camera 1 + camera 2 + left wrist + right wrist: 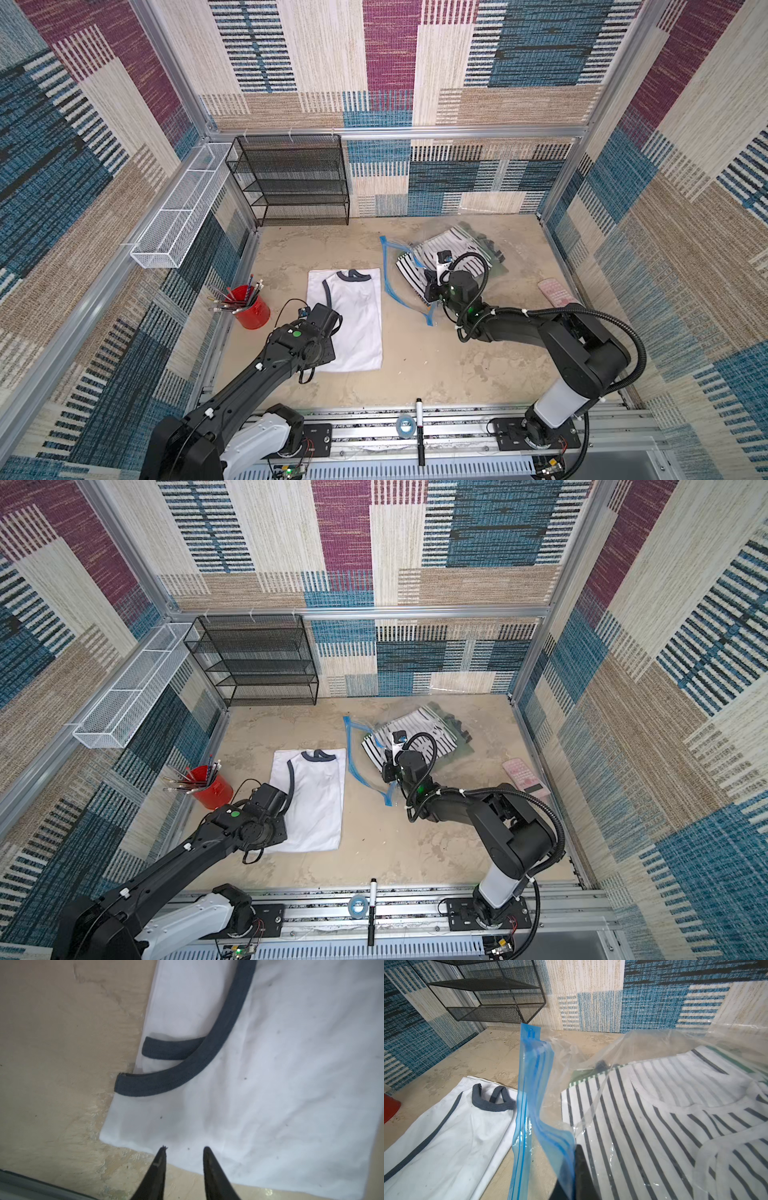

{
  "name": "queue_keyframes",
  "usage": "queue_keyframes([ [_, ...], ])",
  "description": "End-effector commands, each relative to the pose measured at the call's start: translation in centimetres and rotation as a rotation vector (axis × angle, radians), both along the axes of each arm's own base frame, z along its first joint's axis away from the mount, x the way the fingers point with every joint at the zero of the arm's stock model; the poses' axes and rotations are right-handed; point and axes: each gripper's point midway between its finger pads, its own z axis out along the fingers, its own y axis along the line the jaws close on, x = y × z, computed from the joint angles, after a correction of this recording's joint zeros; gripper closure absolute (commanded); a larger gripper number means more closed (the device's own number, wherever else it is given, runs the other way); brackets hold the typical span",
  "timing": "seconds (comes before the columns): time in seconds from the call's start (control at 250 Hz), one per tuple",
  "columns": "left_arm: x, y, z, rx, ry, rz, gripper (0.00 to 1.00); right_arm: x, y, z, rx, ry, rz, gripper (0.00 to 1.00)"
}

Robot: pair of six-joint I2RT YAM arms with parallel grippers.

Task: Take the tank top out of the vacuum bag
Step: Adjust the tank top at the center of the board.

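— What's around the tank top (353,320)?
— Vacuum bag (387,266) just right, pencil cup (251,311) left, mesh rack (291,183) well behind, marker (419,432) well in front.
— In the bag?
— Folded clothes (461,249).

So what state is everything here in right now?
White tank top with dark trim: out of the bag, flat on the table.
Clear plastic vacuum bag with blue zip strip: unzipped, mouth lifted.
Black-and-white striped garment: inside the bag.
Left end effector: open, holding nothing.
Right end effector: shut on the bag's blue strip.
Red cup of pens: upright.
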Motion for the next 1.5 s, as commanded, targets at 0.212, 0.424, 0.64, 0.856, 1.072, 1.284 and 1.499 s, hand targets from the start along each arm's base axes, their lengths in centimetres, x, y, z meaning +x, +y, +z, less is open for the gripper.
queue_keyframes([
  [0.212, -0.5, 1.0, -4.1, -0.001, 0.092, 0.117, 0.62, 0.2, 0.2, 1.0, 0.017, -0.027, 0.005, 1.00],
  [0.424, 3.0, -2.6, 1.4, -0.174, -0.069, -0.016, 0.59, 0.4, 0.2, 0.6, 0.009, -0.020, 0.002, 1.00],
  [0.64, 10.4, -5.4, 6.1, -0.161, -0.176, -0.152, 0.48, 0.2, 0.4, 1.1, 0.024, -0.023, 0.015, 1.00],
  [0.856, 20.2, -8.5, 4.2, -0.083, -0.135, -0.217, 0.58, 0.3, 0.2, 0.8, 0.015, -0.019, 0.008, 1.00],
  [1.072, 24.8, -9.3, 0.7, -0.015, -0.054, -0.203, 0.64, 0.3, 0.1, 1.0, 0.019, -0.023, 0.005, 1.00],
  [1.284, 26.9, -9.8, -1.5, -0.012, -0.040, -0.194, 0.65, 0.3, 0.0, 0.9, 0.018, -0.022, 0.005, 1.00],
  [1.499, 28.1, -10.9, -2.6, -0.063, -0.046, -0.230, 0.63, 0.3, -0.1, 0.9, 0.014, -0.023, 0.003, 1.00],
])
